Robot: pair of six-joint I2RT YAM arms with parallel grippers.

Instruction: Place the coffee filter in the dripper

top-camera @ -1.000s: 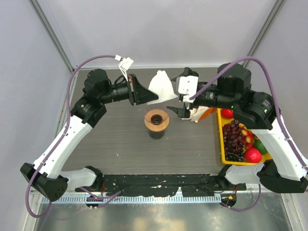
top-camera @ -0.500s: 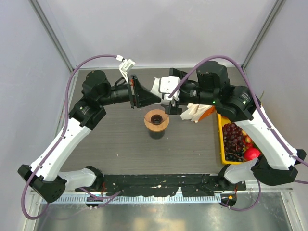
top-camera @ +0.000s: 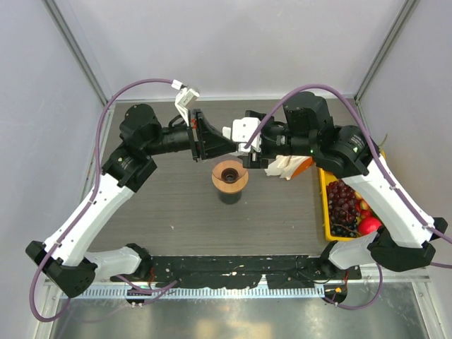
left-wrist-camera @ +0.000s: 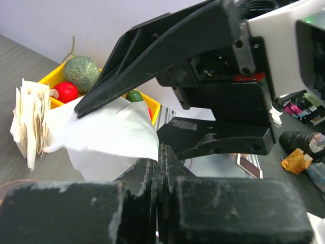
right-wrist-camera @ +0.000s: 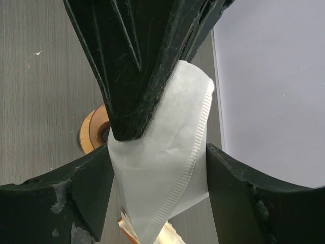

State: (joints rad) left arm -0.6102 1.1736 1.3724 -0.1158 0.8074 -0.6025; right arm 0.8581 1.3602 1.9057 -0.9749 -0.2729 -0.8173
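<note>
The coffee filter (right-wrist-camera: 167, 162), a thin white paper cone with a crimped seam, hangs in the air above the table. My left gripper (left-wrist-camera: 160, 152) is shut on one corner of it. My right gripper (right-wrist-camera: 160, 178) is open and straddles the filter's lower part, one finger on each side, with a gap showing on the right side. From above, both grippers meet at the filter (top-camera: 227, 131), left gripper (top-camera: 226, 144) facing right gripper (top-camera: 246, 150). The dripper (top-camera: 229, 176), with its tan wooden ring and dark centre, stands on the table just below them, and its ring (right-wrist-camera: 94, 129) shows behind the filter.
A ruffled bunch of paper filters (top-camera: 282, 168) lies right of the dripper, also seen in the left wrist view as a bunch (left-wrist-camera: 28, 122). A yellow fruit tray (top-camera: 324, 212) with grapes and other fruit sits at the right edge. Walls enclose the table's back and sides.
My right arm swung left to the held filter and its jaws have narrowed around it. The left arm kept its grip and barely moved.
</note>
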